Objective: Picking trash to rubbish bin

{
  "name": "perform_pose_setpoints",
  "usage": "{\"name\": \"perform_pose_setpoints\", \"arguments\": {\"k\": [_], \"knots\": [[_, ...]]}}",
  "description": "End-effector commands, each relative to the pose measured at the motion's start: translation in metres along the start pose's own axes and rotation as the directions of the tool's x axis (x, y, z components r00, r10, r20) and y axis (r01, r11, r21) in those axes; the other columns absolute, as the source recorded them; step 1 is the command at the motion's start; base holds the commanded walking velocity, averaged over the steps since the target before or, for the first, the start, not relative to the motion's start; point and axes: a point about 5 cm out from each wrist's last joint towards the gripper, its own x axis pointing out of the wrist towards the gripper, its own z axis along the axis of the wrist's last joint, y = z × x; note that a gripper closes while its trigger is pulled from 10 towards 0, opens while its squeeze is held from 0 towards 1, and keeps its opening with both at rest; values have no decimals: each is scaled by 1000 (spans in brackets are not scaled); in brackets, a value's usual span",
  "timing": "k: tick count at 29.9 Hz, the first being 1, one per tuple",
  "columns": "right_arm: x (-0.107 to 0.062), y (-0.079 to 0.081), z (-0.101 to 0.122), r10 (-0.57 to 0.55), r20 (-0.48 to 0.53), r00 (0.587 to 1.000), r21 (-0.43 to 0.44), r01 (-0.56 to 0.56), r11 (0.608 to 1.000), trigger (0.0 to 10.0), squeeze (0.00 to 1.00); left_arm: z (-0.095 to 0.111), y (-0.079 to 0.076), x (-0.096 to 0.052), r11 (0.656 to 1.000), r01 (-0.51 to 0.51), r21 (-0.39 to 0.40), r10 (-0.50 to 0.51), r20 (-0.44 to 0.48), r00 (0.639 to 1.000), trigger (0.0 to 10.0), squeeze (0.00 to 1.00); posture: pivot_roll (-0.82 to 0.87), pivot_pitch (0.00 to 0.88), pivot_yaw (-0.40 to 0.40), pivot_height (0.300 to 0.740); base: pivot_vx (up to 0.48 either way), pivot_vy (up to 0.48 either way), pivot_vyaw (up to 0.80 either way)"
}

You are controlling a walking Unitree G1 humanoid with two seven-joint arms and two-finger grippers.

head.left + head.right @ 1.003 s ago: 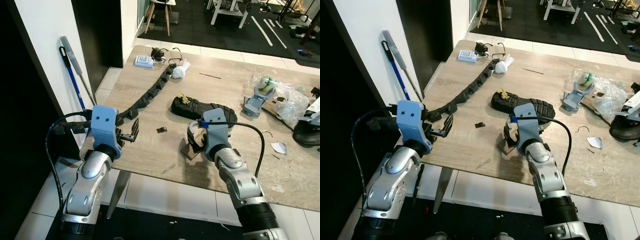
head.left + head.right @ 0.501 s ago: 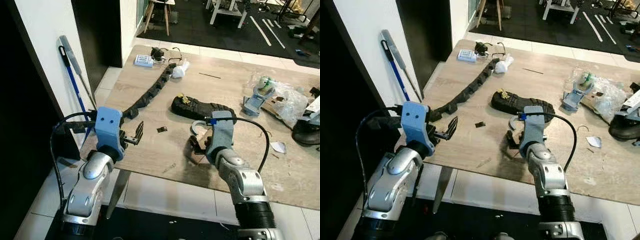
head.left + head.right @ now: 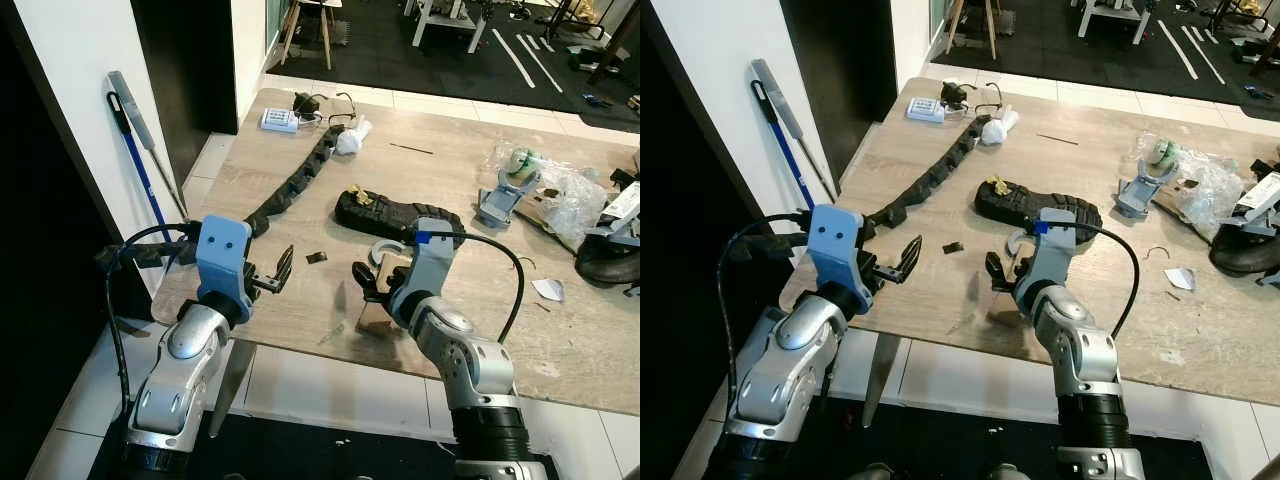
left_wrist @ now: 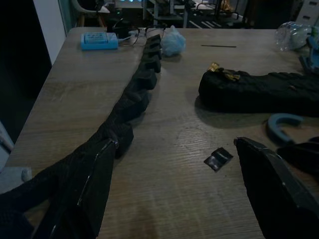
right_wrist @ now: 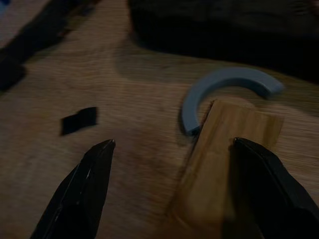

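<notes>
- Right gripper (image 5: pixel 169 189) low over the table's (image 3: pixel 300 215) near edge, fingers spread apart — nothing held between them.
- Wooden block (image 5: pixel 224 154) just under one finger, touching a grey curved piece (image 5: pixel 219 87); small black scrap (image 5: pixel 79 120) nearby.
- Left gripper (image 3: pixel 278 275) hovering at the near left corner, fingers apart, beside a long black chain (image 3: pixel 300 180).
- Black shoe sole (image 3: pixel 395 212) mid-table.

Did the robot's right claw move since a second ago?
Yes. The right gripper has swung toward the robot's left, away from the black shoe sole. One of its open fingers now sits over the wooden block, beside the grey curved piece.
</notes>
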Motion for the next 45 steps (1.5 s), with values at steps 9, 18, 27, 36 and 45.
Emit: {"name": "perform_pose_setpoints", "arguments": {"k": [9, 18, 27, 36, 45], "knots": [[-6, -12, 14, -18, 15, 1000, -133, 20, 991, 10000, 0, -2, -1, 0, 999, 36, 21, -36, -10, 999, 10000, 0, 2, 156, -41, 740, 0, 0, 0], [-36, -13, 41, -29, 142, 989, -211, 59, 976, 10000, 0, -2, 3, -2, 998, 48, 35, -48, -3, 999, 10000, 0, -1, 150, -41, 740, 0, 0, 0], [-45, -18, 38, -32, 132, 991, -258, 65, 964, 10000, 0, 1, 7, -2, 996, 83, 21, -84, 34, 996, 10000, 0, -10, 136, -45, 740, 0, 0, 0], [-30, -39, 5, -109, 79, 991, -205, 124, 971, 10000, 0, -14, -10, -18, 912, 408, 38, -409, 29, 912, 10000, 0, 0, 135, -49, 740, 0, 0, 0], [-23, -37, 2, -53, 140, 989, -98, 68, 993, 10000, 0, -22, -4, -10, 881, 451, 141, -457, 7, 890, 10000, 0, -11, 155, -47, 740, 0, 0, 0]]}}
